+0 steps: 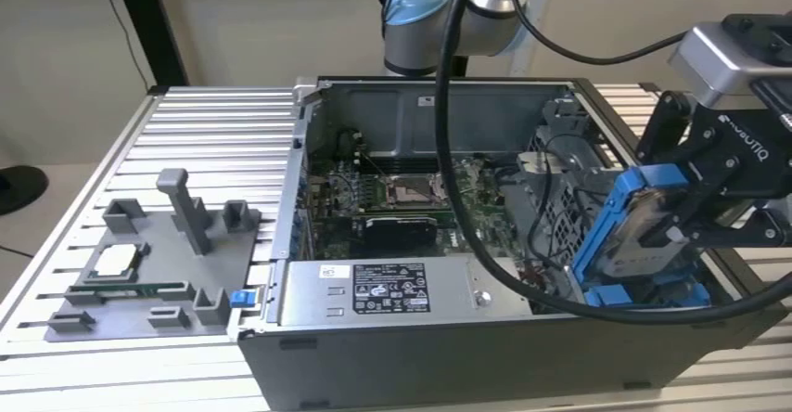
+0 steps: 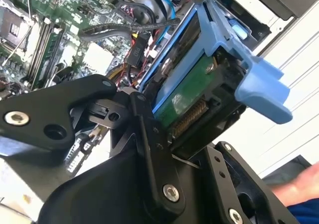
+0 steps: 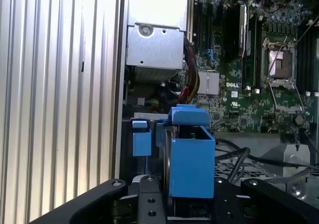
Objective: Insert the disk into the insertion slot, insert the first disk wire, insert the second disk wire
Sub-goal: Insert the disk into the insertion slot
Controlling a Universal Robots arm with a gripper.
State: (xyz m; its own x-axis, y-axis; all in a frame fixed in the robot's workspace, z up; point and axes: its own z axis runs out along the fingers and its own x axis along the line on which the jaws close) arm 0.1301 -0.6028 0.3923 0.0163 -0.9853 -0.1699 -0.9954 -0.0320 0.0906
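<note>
Exterior view: the black two-fingered end effector (image 1: 662, 231) is at the exterior view's right, over the near right corner of the open grey metal computer case (image 1: 433, 366). It is clamped on the disk (image 1: 633, 236), a flat silver-grey drive framed by a bright blue plastic caddy. The disk stands on edge, close to upright with a slight lean. Its lower end sits right at the bright blue rails and tabs of the insertion slot (image 1: 644, 294), a narrow grey metal bay in that corner. We cannot tell whether the disk has entered the rails or only meets them. Most of the disk is above the case wall.

A thick black cable (image 1: 448, 134) hangs from the arm across the open case. The silver metal power supply box (image 1: 384, 291) with its black-and-white sticker lies along the near wall, and the green motherboard (image 1: 396, 199) is behind it.

The case stands on a ribbed aluminium desk (image 1: 198, 124). A grey plastic fixture plate (image 1: 124, 291) lies on the desk beside the case, at the exterior view's left.

Second wrist view: we note the disk's green circuit board facing the camera, its connector row just beside the black fingers (image 2: 149, 144) that hold it.

First wrist view: the blue caddy end rises between the finger bases, with the power supply box and motherboard beyond it.
</note>
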